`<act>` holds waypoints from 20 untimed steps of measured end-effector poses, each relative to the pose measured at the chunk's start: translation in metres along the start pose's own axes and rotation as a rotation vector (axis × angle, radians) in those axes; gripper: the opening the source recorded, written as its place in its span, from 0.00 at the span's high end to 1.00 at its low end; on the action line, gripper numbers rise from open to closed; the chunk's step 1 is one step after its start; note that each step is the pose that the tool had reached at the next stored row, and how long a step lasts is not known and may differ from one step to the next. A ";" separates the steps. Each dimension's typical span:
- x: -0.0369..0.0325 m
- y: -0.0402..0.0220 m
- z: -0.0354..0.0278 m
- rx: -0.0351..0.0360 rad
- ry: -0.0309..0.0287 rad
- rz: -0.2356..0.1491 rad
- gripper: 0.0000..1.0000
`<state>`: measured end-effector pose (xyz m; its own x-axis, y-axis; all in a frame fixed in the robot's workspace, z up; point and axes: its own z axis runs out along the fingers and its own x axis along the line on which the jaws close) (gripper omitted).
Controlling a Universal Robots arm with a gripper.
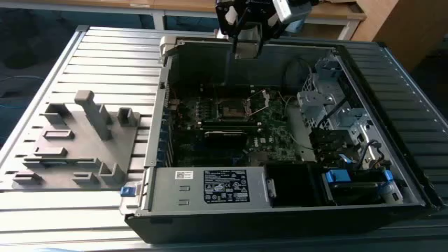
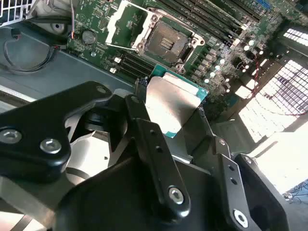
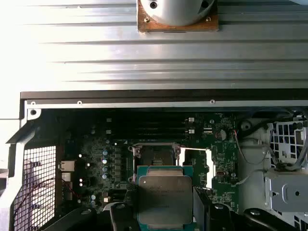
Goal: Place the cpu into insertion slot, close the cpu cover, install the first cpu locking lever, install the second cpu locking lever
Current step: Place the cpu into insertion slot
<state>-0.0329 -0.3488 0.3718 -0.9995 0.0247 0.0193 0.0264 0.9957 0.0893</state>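
Observation:
My gripper (image 1: 246, 46) hangs above the far wall of the open computer case and is shut on the cpu (image 1: 247, 52). The cpu (image 3: 165, 195) is a flat square chip with a silver-grey top and green edge, pinched by its sides between the black fingers (image 2: 144, 127). The insertion slot (image 3: 154, 155) is a dark square socket on the motherboard, uncovered, well below the chip. The cpu cover (image 3: 197, 166) stands swung open beside the slot, towards the exterior view's right (image 1: 260, 101). In the second wrist view the cpu (image 2: 171, 103) sits apart from the slot (image 2: 166, 43) and the cover (image 2: 120, 21).
The case (image 1: 161, 173) lies open on a slatted metal table (image 1: 112, 58). A grey fixture plate with upright blocks (image 1: 77, 142) sits at the exterior view's left. A labelled power supply (image 1: 210, 186), drive cages (image 1: 329, 105) and cables (image 2: 29, 53) crowd the case. Long black memory slots (image 2: 211, 21) run beside the socket.

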 end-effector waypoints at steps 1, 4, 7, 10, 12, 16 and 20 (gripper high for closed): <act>0.0000 0.0000 0.0000 0.0000 0.0000 0.000 0.46; 0.0000 0.0000 0.0000 0.0000 0.0000 0.000 0.46; 0.0000 0.0000 0.0005 0.0000 0.0000 0.000 0.46; 0.0000 -0.0001 0.0015 0.0001 0.0001 0.000 0.46; 0.0000 -0.0002 0.0015 0.0002 0.0001 0.000 0.46; 0.0000 -0.0002 0.0016 0.0000 0.0000 0.000 0.46; 0.0000 -0.0003 0.0030 0.0017 -0.0010 0.000 0.46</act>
<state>-0.0329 -0.3488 0.3687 -0.9995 0.0248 0.0183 0.0263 0.9958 0.0876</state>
